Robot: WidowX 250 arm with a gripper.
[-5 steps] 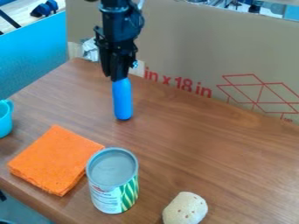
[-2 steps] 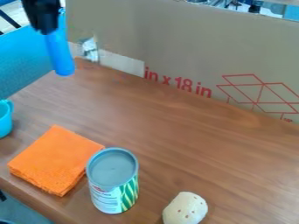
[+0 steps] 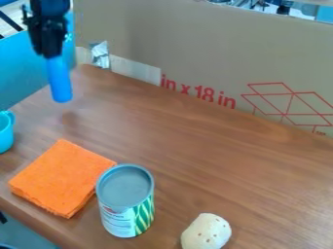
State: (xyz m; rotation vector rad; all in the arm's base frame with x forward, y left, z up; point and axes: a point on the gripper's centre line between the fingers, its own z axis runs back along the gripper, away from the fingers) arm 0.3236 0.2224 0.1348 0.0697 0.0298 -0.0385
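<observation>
Black, the single pincer (image 3: 54,56) is closed on the upper end of one blue cylinder (image 3: 60,85), its rounded lower end pointing downward with a slight slant, at the far-left part of the counter (image 3: 214,155). Nearer the camera are four items, one of each type:

1. Cup, light blue (image 3: 5,132): left edge of the view.
2. Cloth, orange, folded (image 3: 60,177): flat, right of the cup and apart from it.
3. Can, metal lid, green-and-white label (image 3: 125,202): upright, beside the cloth's right corner; contact cannot be determined.
4. Rounded item, cream, reddish spots (image 3: 207,232): right of the can, apart from it.

One cardboard panel (image 3: 214,48) with red markings stands behind the counter; one blue panel (image 3: 23,68) stands at left.
</observation>
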